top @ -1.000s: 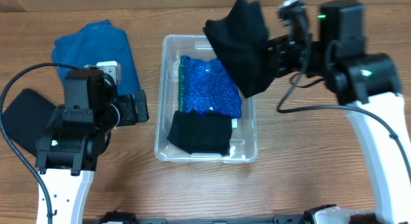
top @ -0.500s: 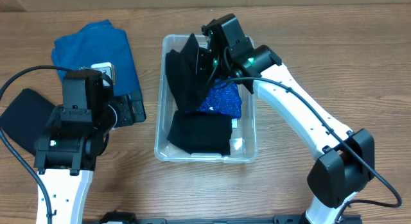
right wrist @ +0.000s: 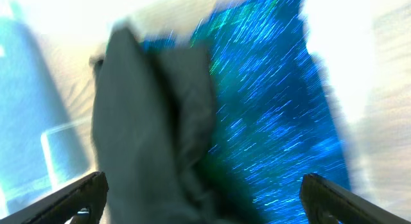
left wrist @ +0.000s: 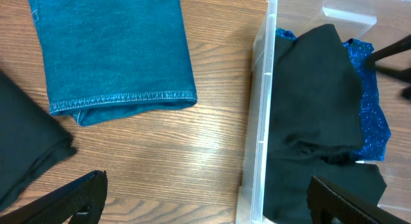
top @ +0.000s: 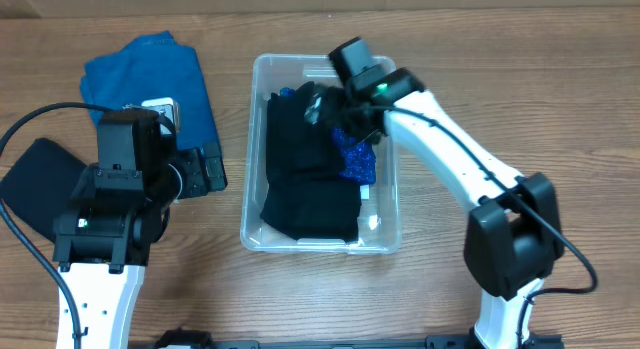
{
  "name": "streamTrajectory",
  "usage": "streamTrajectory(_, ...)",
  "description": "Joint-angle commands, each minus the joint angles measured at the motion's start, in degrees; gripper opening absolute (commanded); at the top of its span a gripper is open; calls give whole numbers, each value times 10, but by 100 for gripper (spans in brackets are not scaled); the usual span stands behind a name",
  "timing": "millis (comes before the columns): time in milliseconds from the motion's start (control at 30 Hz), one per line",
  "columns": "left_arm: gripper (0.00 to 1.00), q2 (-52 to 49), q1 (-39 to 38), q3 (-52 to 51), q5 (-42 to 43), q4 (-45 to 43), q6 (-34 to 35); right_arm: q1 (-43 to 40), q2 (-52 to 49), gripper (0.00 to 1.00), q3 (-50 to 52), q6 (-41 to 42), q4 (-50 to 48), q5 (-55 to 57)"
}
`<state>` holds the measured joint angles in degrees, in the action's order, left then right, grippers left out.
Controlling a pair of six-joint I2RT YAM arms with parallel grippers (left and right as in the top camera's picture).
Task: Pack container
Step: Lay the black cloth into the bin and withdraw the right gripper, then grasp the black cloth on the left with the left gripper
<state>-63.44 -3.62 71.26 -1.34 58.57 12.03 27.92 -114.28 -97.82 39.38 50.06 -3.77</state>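
Observation:
The clear container (top: 253, 139) stands mid-table. In it a black cloth (top: 298, 139) lies rumpled over a sparkly blue cloth (top: 357, 161), with a second black cloth (top: 312, 209) folded at the near end. My right gripper (top: 325, 109) hovers open just above the rumpled black cloth (right wrist: 148, 121) and holds nothing; the sparkly cloth (right wrist: 276, 102) lies beside it, blurred. My left gripper (top: 212, 171) stands open over bare wood beside the container's left wall (left wrist: 258, 121), empty (left wrist: 209, 201).
A folded blue denim cloth (top: 150, 79) lies at the back left, also in the left wrist view (left wrist: 109, 51). Another black cloth (top: 40, 179) lies at the far left edge, beside my left arm (left wrist: 26, 147).
My right arm swung left from beside the container, lowered the black cloth into it over the sparkly cloth, and opened. The left arm has not moved.

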Motion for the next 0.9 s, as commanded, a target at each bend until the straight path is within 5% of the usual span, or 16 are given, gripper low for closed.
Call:
streamTrajectory(0, 100, 1, 4, 12, -8, 6, 2, -20, 103, 100, -34, -139, 1, 70)
streamTrajectory(67, 100, 8, 7, 13, -25, 19, 2, -23, 189, 100, -54, -222, 10, 124)
streamTrajectory(200, 100, 33, 97, 31, -25, 65, 14, -104, 288, 100, -54, -233, 100, 166)
streamTrajectory(300, 100, 24, 299, 39, 6, 80, 34, -195, 285, 100, -49, -231, 191, 92)
streamTrajectory(467, 100, -101, 588, 39, 106, 37, 112, -217, 263, 100, -35, -255, 227, 81)
streamTrajectory(633, 100, -264, 644, 39, 108, -49, 109, -217, 252, 100, -5, -257, 221, 81)
streamTrajectory(867, 100, -458, 645, 39, 257, -191, -45, -217, 252, 100, 0, -261, 212, 82)
